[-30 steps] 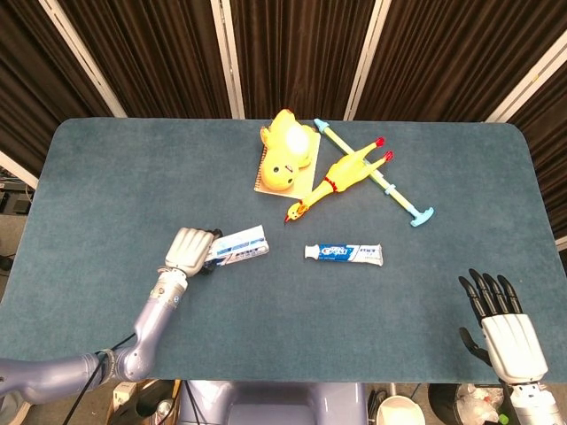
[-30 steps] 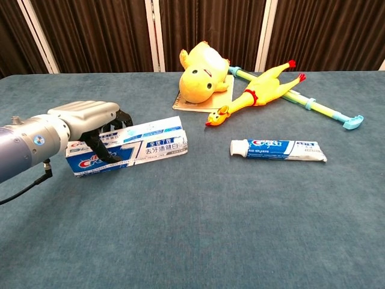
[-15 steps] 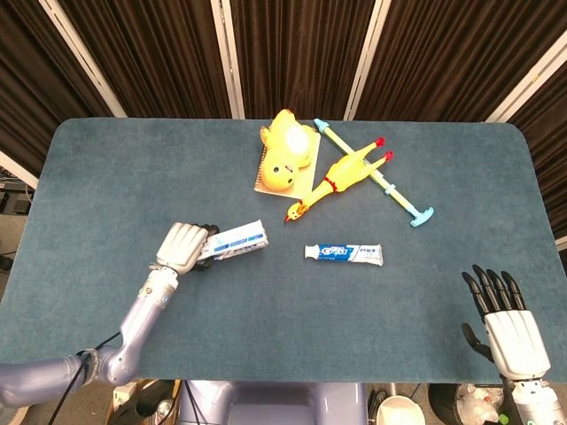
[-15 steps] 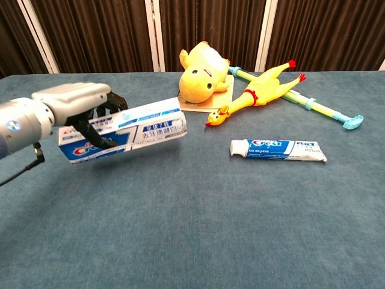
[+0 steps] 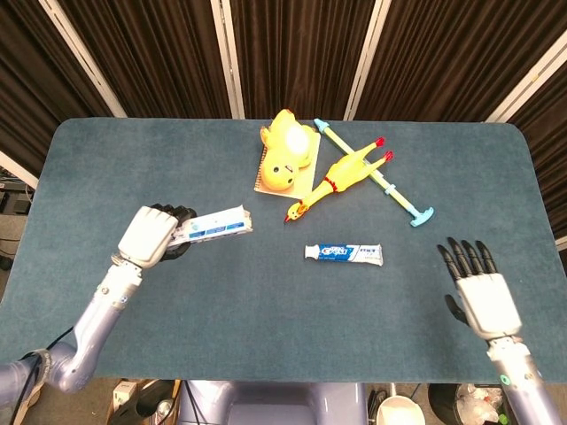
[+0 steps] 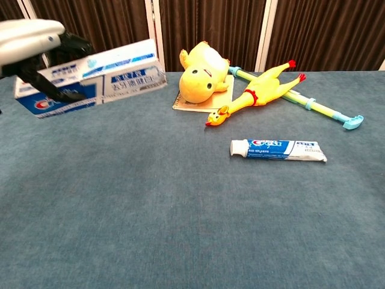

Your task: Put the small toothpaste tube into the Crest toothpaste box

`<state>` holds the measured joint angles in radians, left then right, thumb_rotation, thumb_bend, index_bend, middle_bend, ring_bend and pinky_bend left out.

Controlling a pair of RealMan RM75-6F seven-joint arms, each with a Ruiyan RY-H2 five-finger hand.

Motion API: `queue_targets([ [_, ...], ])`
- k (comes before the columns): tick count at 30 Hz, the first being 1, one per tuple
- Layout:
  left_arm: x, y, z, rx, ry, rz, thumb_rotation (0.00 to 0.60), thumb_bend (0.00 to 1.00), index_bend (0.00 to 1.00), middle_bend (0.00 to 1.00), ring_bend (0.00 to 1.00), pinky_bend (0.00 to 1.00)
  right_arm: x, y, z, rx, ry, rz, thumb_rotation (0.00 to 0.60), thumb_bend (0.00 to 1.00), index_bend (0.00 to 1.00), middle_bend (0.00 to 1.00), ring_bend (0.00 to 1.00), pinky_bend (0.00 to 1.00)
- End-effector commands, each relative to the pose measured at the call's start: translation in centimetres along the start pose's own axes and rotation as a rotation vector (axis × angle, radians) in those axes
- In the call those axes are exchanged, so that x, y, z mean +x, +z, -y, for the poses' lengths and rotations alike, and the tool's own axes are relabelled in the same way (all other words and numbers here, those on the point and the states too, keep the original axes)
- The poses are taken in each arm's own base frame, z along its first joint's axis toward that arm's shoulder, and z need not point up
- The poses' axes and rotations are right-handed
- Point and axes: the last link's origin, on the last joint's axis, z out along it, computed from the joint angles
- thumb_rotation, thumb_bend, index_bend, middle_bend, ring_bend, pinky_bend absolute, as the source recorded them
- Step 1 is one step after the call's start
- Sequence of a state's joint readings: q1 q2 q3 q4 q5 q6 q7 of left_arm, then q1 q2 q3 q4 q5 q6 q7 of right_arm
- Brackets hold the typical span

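The table (image 5: 106, 168) carries a yellow plush duck (image 5: 285, 147) on a notebook (image 5: 263, 184), a rubber chicken (image 5: 341, 173) and the small toothpaste tube (image 5: 344, 254) near its middle; the left hand (image 5: 149, 236) grips the Crest toothpaste box (image 5: 215, 225) aloft, contents unseen; only the head view shows the right hand (image 5: 478, 290), fingers spread, holding nothing.

The left hand (image 5: 151, 236), silver-backed with dark fingers, is raised above the table on a bent silvery arm and grips one end of the blue-and-white cardboard Crest toothpaste box (image 5: 215, 225), held roughly level. The right hand (image 5: 477, 288) hovers palm-down near the table's right front, its dark fingers spread and empty.
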<state>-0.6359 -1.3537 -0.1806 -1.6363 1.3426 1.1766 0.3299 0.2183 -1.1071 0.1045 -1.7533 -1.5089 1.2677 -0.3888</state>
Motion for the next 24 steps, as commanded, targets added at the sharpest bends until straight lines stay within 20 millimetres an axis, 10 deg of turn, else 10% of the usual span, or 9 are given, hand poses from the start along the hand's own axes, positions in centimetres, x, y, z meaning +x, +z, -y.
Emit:
queue_targets([
  [1,1.2,-0.8,-0.1,-0.001,-0.018,-0.035,0.6,0.41,0.4,0.56,0.52,0.56,0.1,3.1,3.7,0.065,0.008,0.045,0.6,0.34,0.0,0.05,0.0,0.0],
  [10,2.3,-2.1,0.1,0.012,-0.089,-0.019,0.6,0.41,0.4,0.56,0.52,0.56,-2.8,7.1,8.8,0.107,-0.037,0.166,0.6,0.33,0.02,0.05,0.0,0.0],
  [24,1.8,-2.1,0.8,0.017,-0.123,0.017,0.6,0.41,0.4,0.56,0.52,0.56,-5.2,11.6,10.5,0.064,-0.084,0.184,0.6,0.33,0.14,0.11,0.05,0.0],
])
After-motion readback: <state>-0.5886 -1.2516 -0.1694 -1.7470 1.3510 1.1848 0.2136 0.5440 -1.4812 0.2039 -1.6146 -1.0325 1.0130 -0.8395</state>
